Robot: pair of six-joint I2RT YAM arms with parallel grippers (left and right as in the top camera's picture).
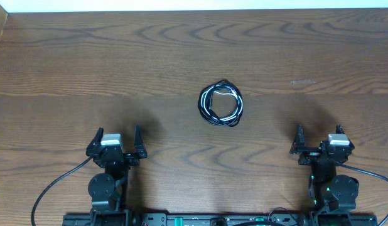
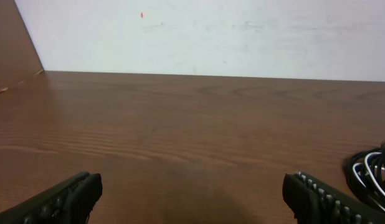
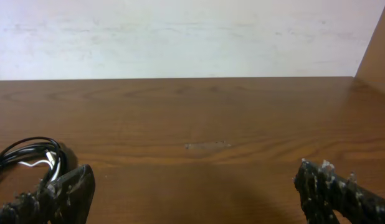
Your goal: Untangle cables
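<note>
The cables lie as one small coiled bundle of black and white cords in the middle of the wooden table. The bundle shows at the right edge of the left wrist view and at the left of the right wrist view. My left gripper is open and empty near the front left, well short of the bundle. My right gripper is open and empty near the front right, also apart from it. Each wrist view shows its open jaws, left and right, with bare table between the fingers.
The wooden table ends at a white wall at the back. A brown side panel stands at the far left and another at the far right. A faint pale scuff marks the table at the right.
</note>
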